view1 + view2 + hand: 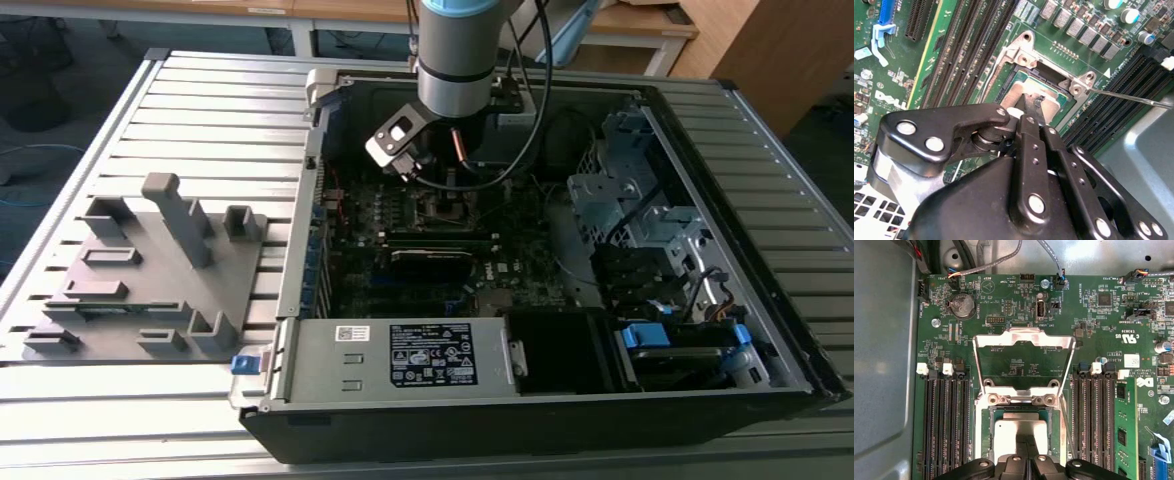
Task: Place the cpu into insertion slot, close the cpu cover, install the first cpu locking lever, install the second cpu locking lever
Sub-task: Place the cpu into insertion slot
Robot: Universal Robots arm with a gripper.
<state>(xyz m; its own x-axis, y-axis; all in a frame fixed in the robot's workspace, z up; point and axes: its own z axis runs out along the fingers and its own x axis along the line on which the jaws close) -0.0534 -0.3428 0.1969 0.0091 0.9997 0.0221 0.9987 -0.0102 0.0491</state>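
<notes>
The cpu (pixel 1009 432) lies flat in the insertion slot (pixel 985 435), its pale grey face up. The cpu cover (pixel 1024 340), a silvery frame with a square cut-out, stands swung open at its hinges beyond the slot. My gripper (pixel 1026 452) hangs straight over the cpu (pixel 1054 102), and its two black fingers (pixel 1026 130) are pressed together with nothing between them, their tips at the chip's face. A thin wire locking lever (pixel 1134 98) sticks out sideways from the slot's corner. In the exterior view my gripper (pixel 434 180) reaches down into the open computer case.
Long black memory strips (pixel 944 425) flank the slot on both sides (pixel 1099 420). Case walls (pixel 747 110) ring the board, with a power supply (pixel 400 355) at the front and a drive cage (pixel 627 200) on the exterior view's right. A grey fixture plate (pixel 147 270) lies on the exterior view's left.
</notes>
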